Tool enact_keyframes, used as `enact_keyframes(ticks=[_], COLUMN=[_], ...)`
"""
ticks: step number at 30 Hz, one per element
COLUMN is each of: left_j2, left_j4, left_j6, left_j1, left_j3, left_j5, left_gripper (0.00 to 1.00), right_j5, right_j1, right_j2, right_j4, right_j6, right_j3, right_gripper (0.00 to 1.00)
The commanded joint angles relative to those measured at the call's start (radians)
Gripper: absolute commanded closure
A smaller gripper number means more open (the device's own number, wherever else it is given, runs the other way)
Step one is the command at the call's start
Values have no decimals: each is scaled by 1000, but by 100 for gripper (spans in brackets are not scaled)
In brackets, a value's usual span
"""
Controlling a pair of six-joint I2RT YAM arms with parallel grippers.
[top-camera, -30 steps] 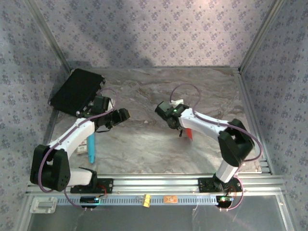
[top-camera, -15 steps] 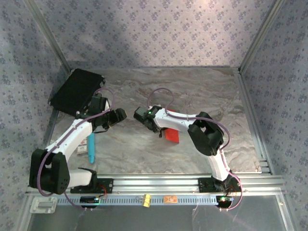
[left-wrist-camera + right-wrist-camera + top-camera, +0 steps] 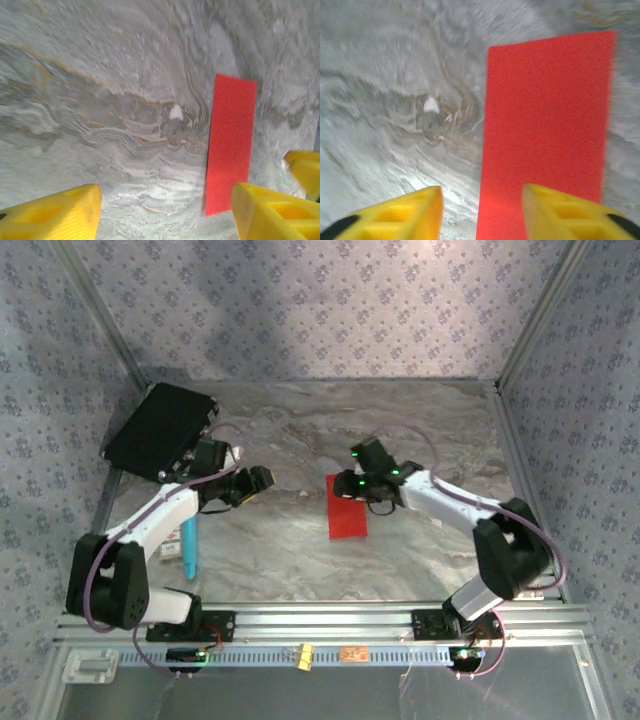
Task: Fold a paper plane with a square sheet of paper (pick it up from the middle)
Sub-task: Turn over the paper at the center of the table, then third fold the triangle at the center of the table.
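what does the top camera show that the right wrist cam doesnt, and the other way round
The top view adds the black case at the back left, the blue-tipped tool at the front left, and the left gripper, open and apart from the paper. The right wrist view adds a closer look at the small white fleck in the marble left of the paper. Both share the red paper lying flat on the marble table, with the right gripper open over its edge.

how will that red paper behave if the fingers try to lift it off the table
Probably floppy and very light: the red paper lies dead flat with no visible thickness. It will likely slide rather than lift, since the table looks smooth and polished. Its edges hug the surface, so catching one seems hard.
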Motion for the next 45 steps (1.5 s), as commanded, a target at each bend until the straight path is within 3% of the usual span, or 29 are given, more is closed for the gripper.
enact_keyframes(ticks=[1,6,10,21,28,45], left_j2=[62,138,205,339,429,557], left_j4=[33,73,82,152,167,190], left_j6=[0,-22,-31,-79,-101,-157], left_j1=[-73,-143,-155,-216,-269,-316], left_j3=[61,102,146,206,271,321], left_j5=[68,56,81,140,177,204], left_gripper=[33,34,36,36,36,44], right_j5=[-192,-315,-394,-467,-504,-431], right_j1=[-94,-186,-224,-253,-276,-284], right_j2=[-46,-57,-12,121,184,173], right_j4=[149,237,312,394,594,507], right_j6=[49,58,73,66,147,130], right_j3=[-153,-257,-290,-324,-443,-459], right_gripper=[64,86,92,92,92,91])
